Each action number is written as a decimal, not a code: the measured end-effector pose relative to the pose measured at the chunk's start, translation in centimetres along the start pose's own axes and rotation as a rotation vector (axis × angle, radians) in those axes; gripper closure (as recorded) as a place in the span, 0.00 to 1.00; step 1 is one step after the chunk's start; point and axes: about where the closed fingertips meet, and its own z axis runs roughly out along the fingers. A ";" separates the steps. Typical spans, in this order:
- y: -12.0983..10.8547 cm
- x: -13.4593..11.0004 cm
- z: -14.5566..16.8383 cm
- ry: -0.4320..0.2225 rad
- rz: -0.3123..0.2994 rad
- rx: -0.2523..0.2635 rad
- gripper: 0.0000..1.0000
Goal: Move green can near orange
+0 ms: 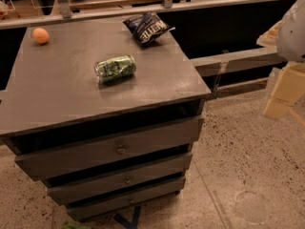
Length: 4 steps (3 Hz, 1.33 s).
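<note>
green can (115,68) on its side | claw (280,99) well apart, right edge

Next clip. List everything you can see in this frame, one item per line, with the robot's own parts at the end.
green can: one, mottled green and white with silver ends, lying on its side near the middle of the cabinet top.
orange: one, pale orange, far left corner of the top, well apart from the can.
chip bag: one, dark blue, crinkled, at the far edge behind the can.
cabinet: one, grey, three drawers.
floor: one, speckled beige, under and right of the cabinet.
arm: one, white, at the right edge of the view.
claw: one, pale yellow, right of the cabinet, away from the can.
</note>
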 end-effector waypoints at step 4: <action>-7.5 -5.6 2.3 -0.289 -0.017 0.024 0.00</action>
